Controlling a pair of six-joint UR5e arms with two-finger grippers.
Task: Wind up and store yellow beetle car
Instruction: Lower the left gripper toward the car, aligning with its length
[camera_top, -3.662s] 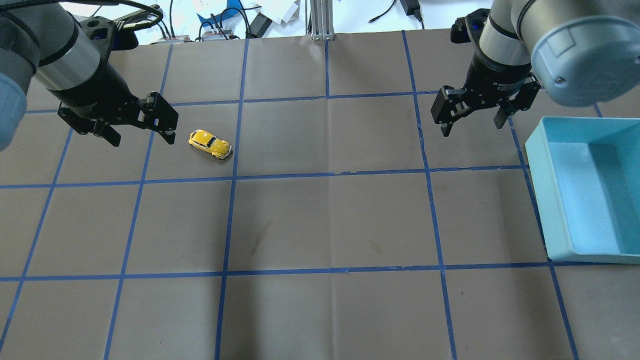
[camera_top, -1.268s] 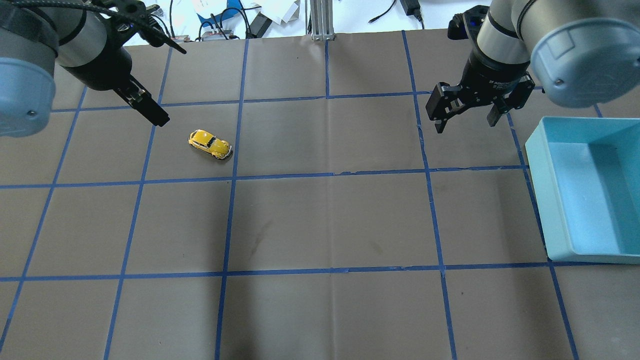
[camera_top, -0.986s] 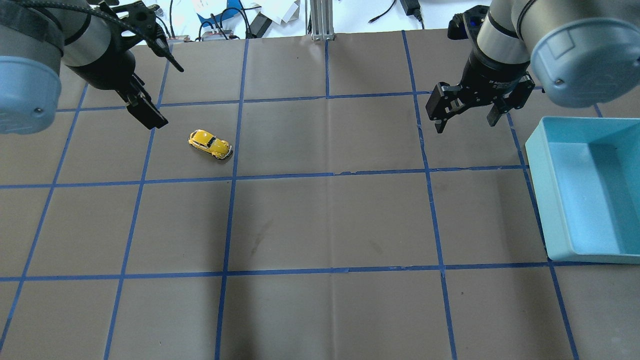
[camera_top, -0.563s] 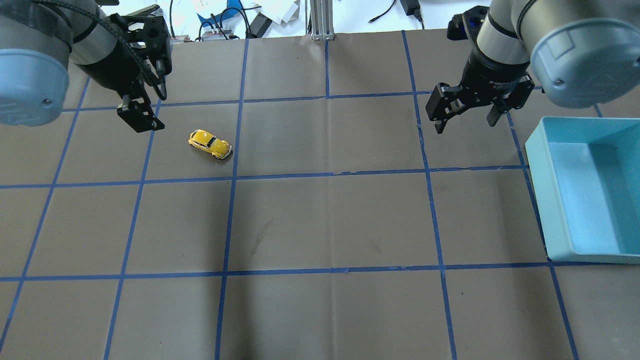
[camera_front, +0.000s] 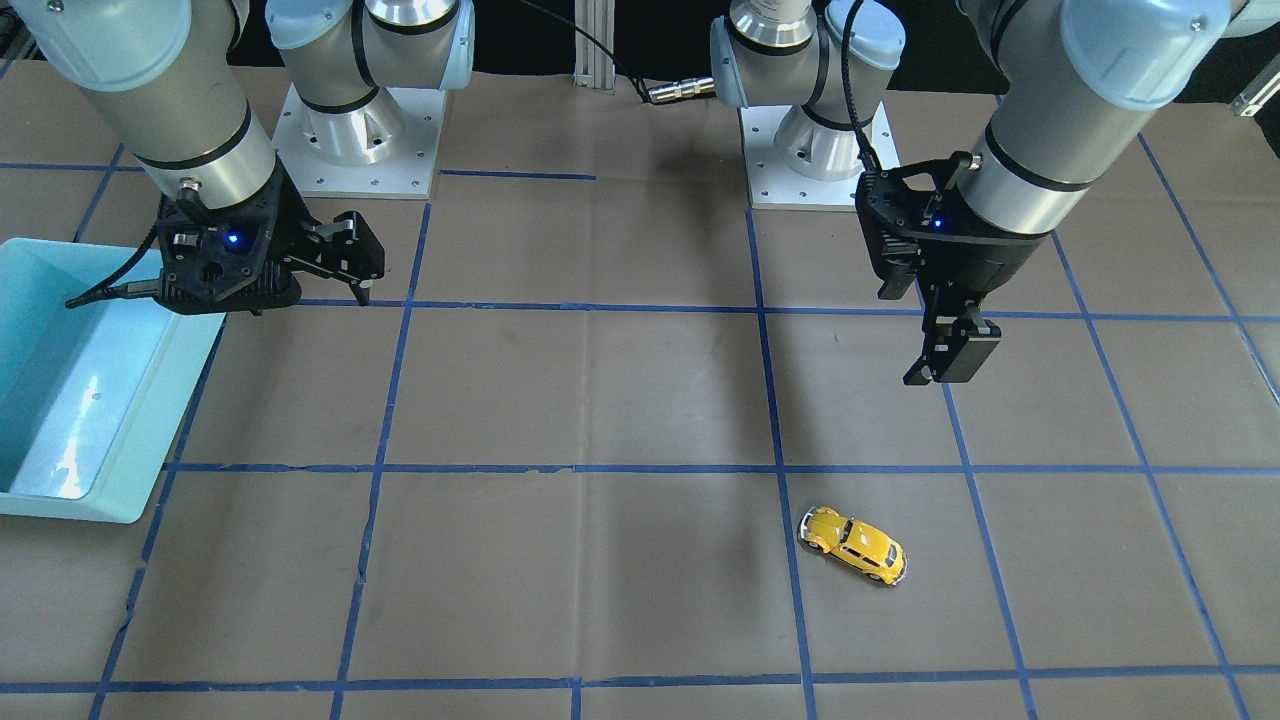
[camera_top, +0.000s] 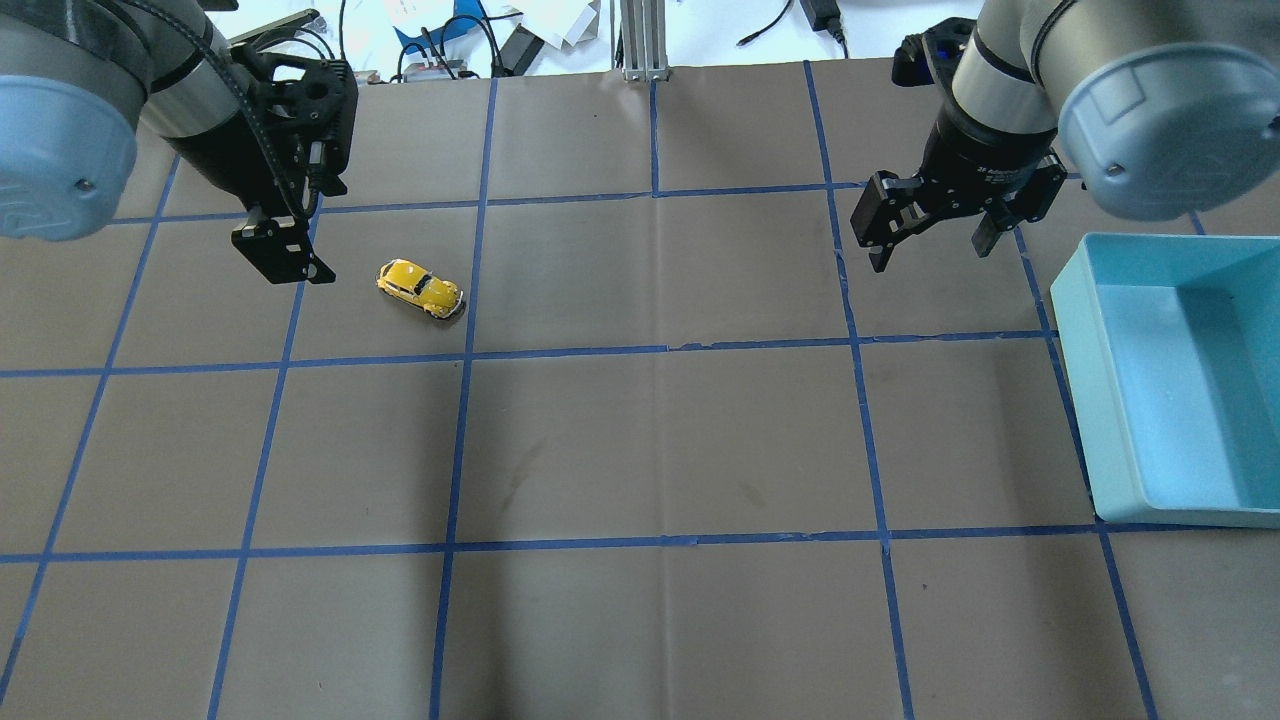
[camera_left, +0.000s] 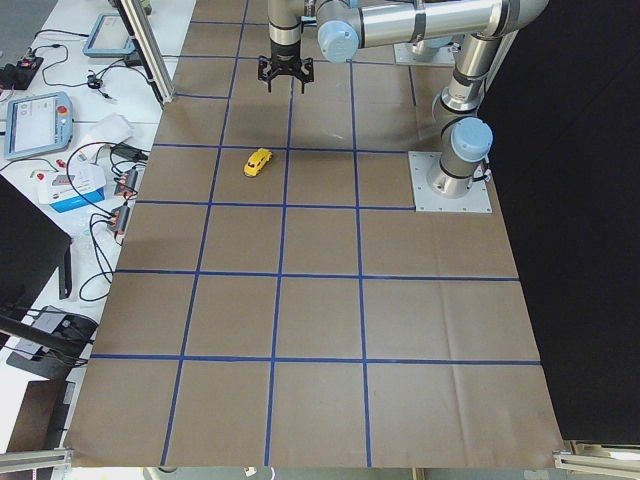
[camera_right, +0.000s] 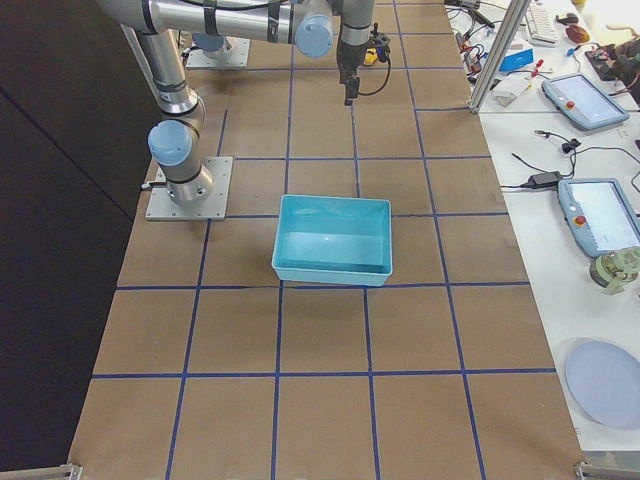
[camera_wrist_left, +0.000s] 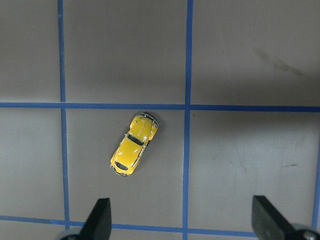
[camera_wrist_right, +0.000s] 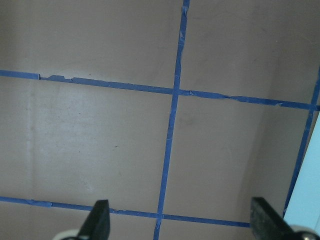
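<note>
While left end effector (camera_top: 285, 265) and right end effector (camera_top: 932, 255) gape empty, the yellow beetle car (camera_top: 421, 288) lies diagonal to grid lines (camera_top: 560, 352).

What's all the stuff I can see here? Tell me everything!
yellow beetle car: one, yellow, on its wheels on the table, on the robot's left side.
bin: one, light blue, on the table's right side.
table: one, brown cover with a blue tape grid.
left gripper: one, black, open, above the table beside the car.
right gripper: one, black, open, above the table near the bin.
</note>
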